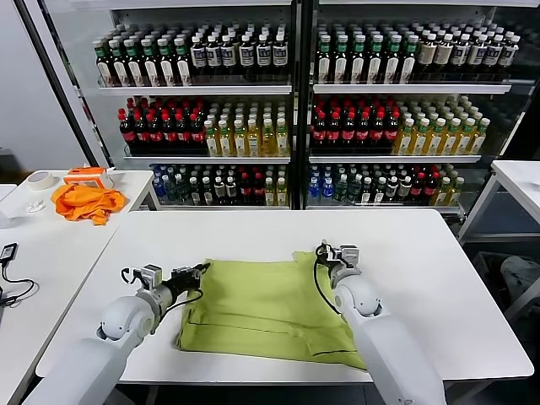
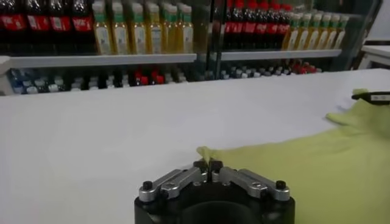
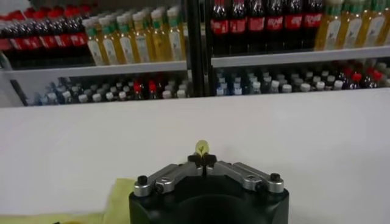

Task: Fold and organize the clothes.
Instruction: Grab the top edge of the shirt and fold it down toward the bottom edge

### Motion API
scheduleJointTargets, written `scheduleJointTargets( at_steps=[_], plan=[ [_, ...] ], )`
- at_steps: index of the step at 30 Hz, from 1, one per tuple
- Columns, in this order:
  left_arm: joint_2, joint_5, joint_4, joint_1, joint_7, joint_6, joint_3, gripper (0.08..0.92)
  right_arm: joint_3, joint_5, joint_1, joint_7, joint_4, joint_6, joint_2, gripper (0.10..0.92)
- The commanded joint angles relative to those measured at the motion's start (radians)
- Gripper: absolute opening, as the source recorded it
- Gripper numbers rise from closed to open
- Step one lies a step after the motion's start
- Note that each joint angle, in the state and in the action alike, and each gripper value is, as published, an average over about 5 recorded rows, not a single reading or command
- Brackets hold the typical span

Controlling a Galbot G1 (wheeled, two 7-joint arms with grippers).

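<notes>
The green T-shirt (image 1: pixel 270 308) lies partly folded on the white desk (image 1: pixel 422 253). The left end effector (image 1: pixel 201 272) pinches its far corner at 10 o'clock; the right end effector (image 1: pixel 324 251) pinches its far corner at 1 o'clock. Both are clamped tight on cloth.

My lime-green T-shirt (image 1: pixel 270 308) lies partly folded on the white table's near middle, plain side up; its far left corner and far right corner are each pinched up.
</notes>
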Motion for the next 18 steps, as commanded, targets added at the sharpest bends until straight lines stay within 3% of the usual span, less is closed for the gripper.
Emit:
scheduleJointTargets(
  at_steps=[1,10,18],
  plan=[
    [0.07,-0.033,-0.195,0.159,-0.017,-0.028,-0.054,0.089,0.023,0.004,-0.171,0.021,0.258,-0.005,-0.077,0.106],
    [0.089,-0.028,-0.29,0.299,-0.04,-0.067,-0.101,0.089,0.052,-0.01,-0.361,0.05,0.429,-0.03,-0.129,0.106],
    [0.093,-0.004,-0.287,0.338,-0.049,-0.083,-0.111,0.089,0.071,-0.022,-0.442,0.049,0.489,-0.013,-0.161,0.106]
  ],
)
